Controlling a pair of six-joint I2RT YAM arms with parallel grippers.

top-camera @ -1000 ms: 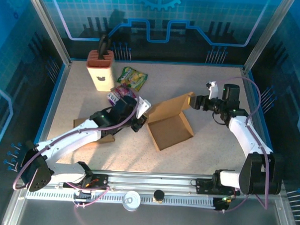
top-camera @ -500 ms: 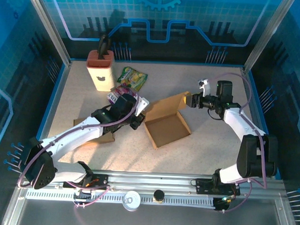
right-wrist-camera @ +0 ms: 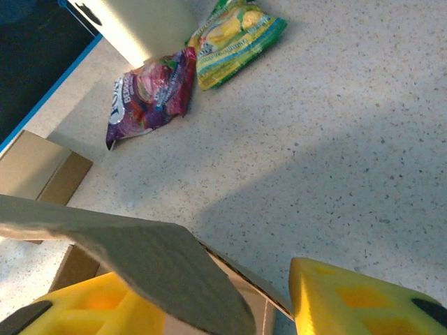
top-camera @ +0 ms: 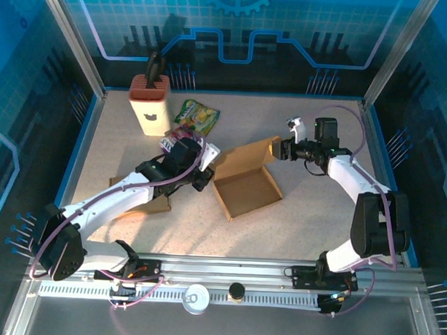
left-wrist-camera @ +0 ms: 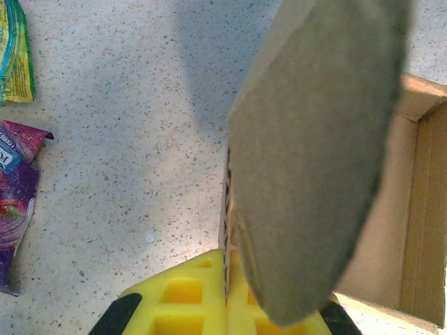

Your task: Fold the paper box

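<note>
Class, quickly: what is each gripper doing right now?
Left gripper: closed, holding the paper box by a flap.
Right gripper: open, straddling another flap's edge.

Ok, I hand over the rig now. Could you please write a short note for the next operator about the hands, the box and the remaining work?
The left hand is shut on the left flap of the paper box, holding it upright.
The right hand is open, fingers either side of the rear flap, not clamped.
The paper box lies mid-table, tray open upward.
Done: two flaps lifted. Left: fold flaps in, close the box.
</note>
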